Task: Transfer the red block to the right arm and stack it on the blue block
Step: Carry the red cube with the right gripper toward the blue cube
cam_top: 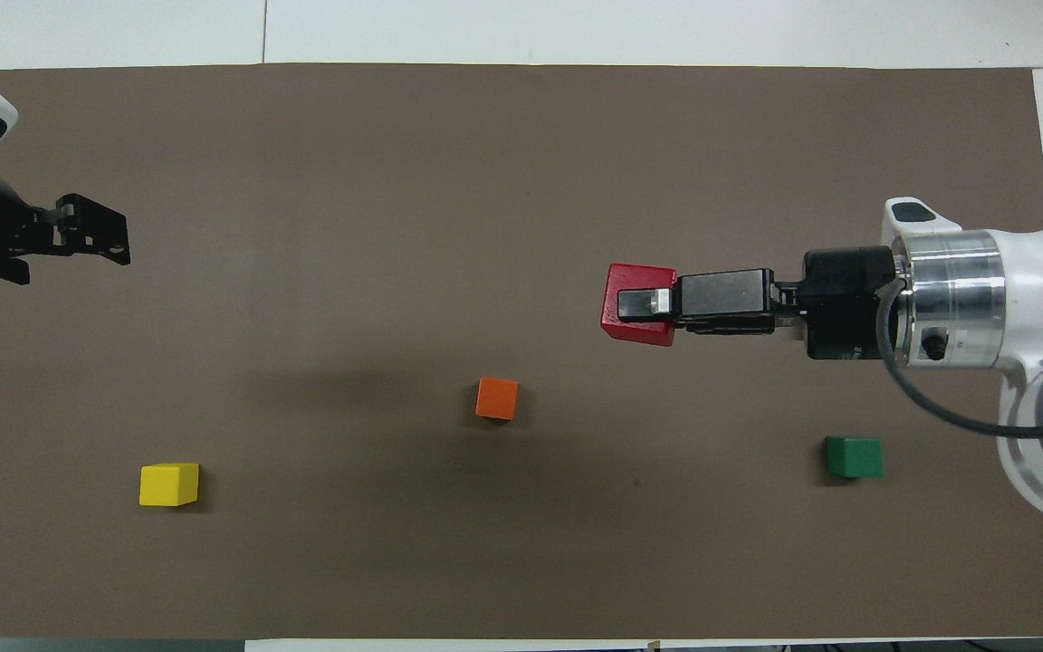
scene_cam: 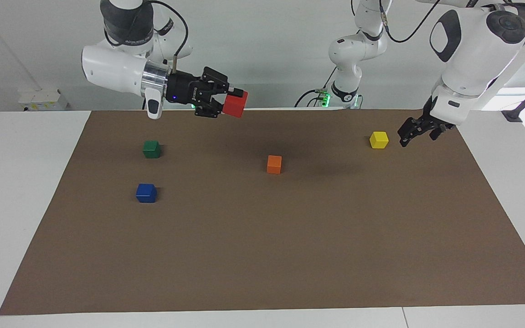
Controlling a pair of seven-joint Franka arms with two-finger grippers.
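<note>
My right gripper point(scene_cam: 234, 104), on the arm with the blue wrist light, is shut on the red block point(scene_cam: 236, 105) and holds it high over the mat, fingers level. It also shows in the overhead view point(cam_top: 639, 305) with the red block point(cam_top: 637, 319) between its fingers. The blue block point(scene_cam: 146, 192) sits on the mat toward the right arm's end, nearer the facing camera than the green block point(scene_cam: 151, 149). In the overhead view the blue block is hidden under the right wrist. My left gripper point(scene_cam: 417, 136) is open and empty in the air at the left arm's end of the mat.
An orange block point(scene_cam: 274, 164) lies near the mat's middle. The green block point(cam_top: 854, 456), the orange block point(cam_top: 496, 398) and the yellow block point(cam_top: 168, 484) also show in the overhead view. The brown mat point(scene_cam: 262, 255) covers most of the white table.
</note>
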